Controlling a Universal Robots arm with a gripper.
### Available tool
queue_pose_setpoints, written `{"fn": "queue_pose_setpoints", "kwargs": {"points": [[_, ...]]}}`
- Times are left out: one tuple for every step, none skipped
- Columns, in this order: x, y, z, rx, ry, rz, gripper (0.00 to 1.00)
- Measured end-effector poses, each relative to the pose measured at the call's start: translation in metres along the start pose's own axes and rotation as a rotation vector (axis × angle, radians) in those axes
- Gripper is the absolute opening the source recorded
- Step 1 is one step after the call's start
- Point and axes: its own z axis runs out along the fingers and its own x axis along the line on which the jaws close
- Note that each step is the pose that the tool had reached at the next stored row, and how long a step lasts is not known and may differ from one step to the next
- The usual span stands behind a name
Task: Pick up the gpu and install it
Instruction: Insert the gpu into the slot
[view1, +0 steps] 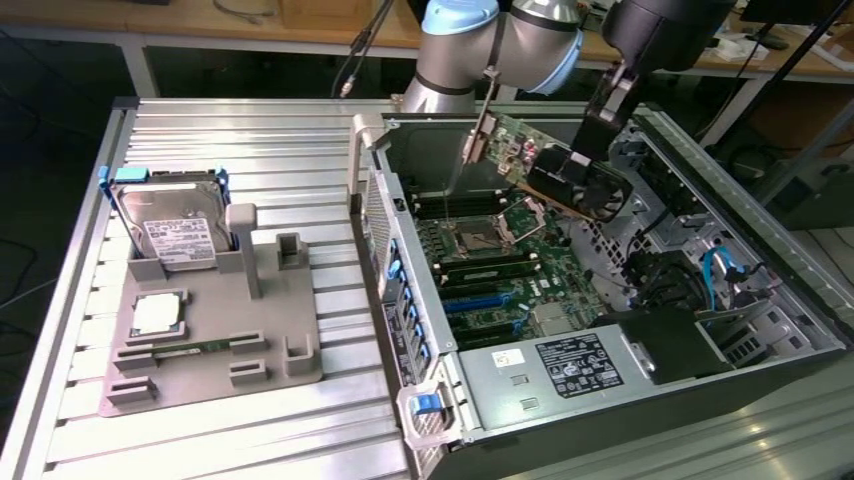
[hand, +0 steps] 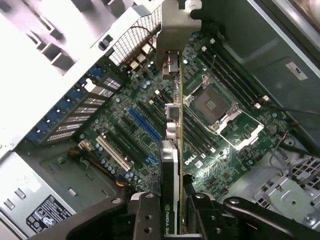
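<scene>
**A:** How far has the arm got with the gpu (view1: 547, 165)?

**B:** The pickup looks done. The hand (view1: 598, 125) is pinching the card, one finger on each flat face. In the wrist view the card runs edge-on out from between those fingers (hand: 147, 215), with its silver bracket (hand: 172, 37) at the far end.

**A:** Where is the card, exactly?

**B:** In the air inside the open computer case (view1: 747, 330), above the motherboard (view1: 501, 275). In the exterior view it hangs at about one o'clock from the empty processor socket (view1: 481, 240). It is tilted, with its black cooler (view1: 583, 183) facing the camera and its bracket toward ten o'clock.

**A:** So is it installed?

**B:** Not yet, by the look of it. The card's lower edge is apart from the board and sits in no slot. The blue expansion slot (hand: 145, 125) and the long slots beside it all lie bare.

**A:** And the rest of the surface (view1: 267, 130)?

**B:** A grey fixture (view1: 200, 350) sits at nine o'clock from the case. A hard drive (view1: 174, 230) stands in its far end and a small square part (view1: 158, 313) lies flat near its middle. Neither is near the hand.

**A:** Your verdict?

**B:** The card is lifted and over the case. Seating it in a slot remains.
</scene>
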Motion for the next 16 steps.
{"fn": "queue_pose_setpoints", "kwargs": {"points": [[0.0,0.0,0.0001,0.0006,0.0003,-0.019,0.27],[-0.0001,-0.0001,0.0003,0.0011,0.0006,-0.036,0.27],[-0.0001,-0.0001,0.0005,0.0018,0.001,-0.057,0.27],[-0.0001,-0.0001,0.0006,0.0023,0.0013,-0.074,0.27],[-0.0002,-0.0002,0.0008,0.003,0.0018,-0.096,0.27],[-0.0002,-0.0002,0.001,0.0036,0.0021,-0.117,0.27],[-0.0002,-0.0003,0.0011,0.0042,0.0024,-0.135,0.27],[-0.0003,-0.0003,0.0013,0.0048,0.0027,-0.154,0.27],[-0.0003,-0.0003,0.0015,0.0053,0.003,-0.172,0.27],[-0.0003,-0.0004,0.0016,0.0059,0.0034,-0.19,0.27],[-0.0004,-0.0004,0.0018,0.0064,0.0036,-0.207,0.27],[-0.0004,-0.0004,0.0019,0.007,0.004,-0.226,0.27],[-0.0004,-0.0004,0.0021,0.0076,0.0042,-0.245,0.27],[-0.0004,-0.0005,0.0022,0.0082,0.0047,-0.263,0.27],[-0.0005,-0.0005,0.0024,0.0087,0.005,-0.28,0.27],[-0.0005,-0.0005,0.0025,0.0093,0.0052,-0.298,0.27]]}}
